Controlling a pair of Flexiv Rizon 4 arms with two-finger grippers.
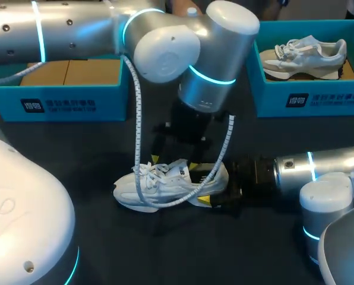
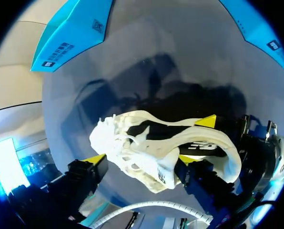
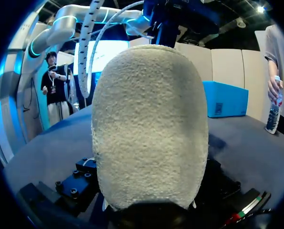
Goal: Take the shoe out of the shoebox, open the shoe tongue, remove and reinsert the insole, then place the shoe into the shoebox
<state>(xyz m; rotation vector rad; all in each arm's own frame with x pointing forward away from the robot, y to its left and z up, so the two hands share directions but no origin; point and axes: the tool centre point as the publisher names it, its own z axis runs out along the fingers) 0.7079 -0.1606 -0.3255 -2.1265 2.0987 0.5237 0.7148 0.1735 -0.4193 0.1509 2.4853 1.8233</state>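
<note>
Shoe: white shoe [image 1: 165,184] rests on its sole on the dark bench [image 1: 106,243], out of its box, with the toe toward my left and the heel toward my right.
Grip at the heel: my right claw [image 1: 209,189] comes in low from the right and is clamped on the heel. Its wrist view is filled by the heel's pale, rough back.
Above the laces: my left claw [image 2: 141,161] hangs over the shoe with its fingers spread wide. One yellow tip [image 2: 95,159] is clear of the upper, and the claw holds nothing.
Step in hand: I judge this to be opening the tongue, ahead of pulling the insole.
Doing it well: I would pin the heel, close the left fingers on the tongue's upper edge only, and lift toward the toe. The laces and the white coiled cable [image 1: 135,119] hanging from my left arm could both snag.
Insole: I can tell that it is in place, because the shoe's mouth shows it, dark with a white logo.
Surface: matte black bench, likely giving the sole some grip.
Room: a blue shoebox [image 1: 58,98] at far left shows a bare cardboard floor. A second box [image 1: 319,98] at far right holds another pale shoe [image 1: 302,53]. Both are well apart from the work.
</note>
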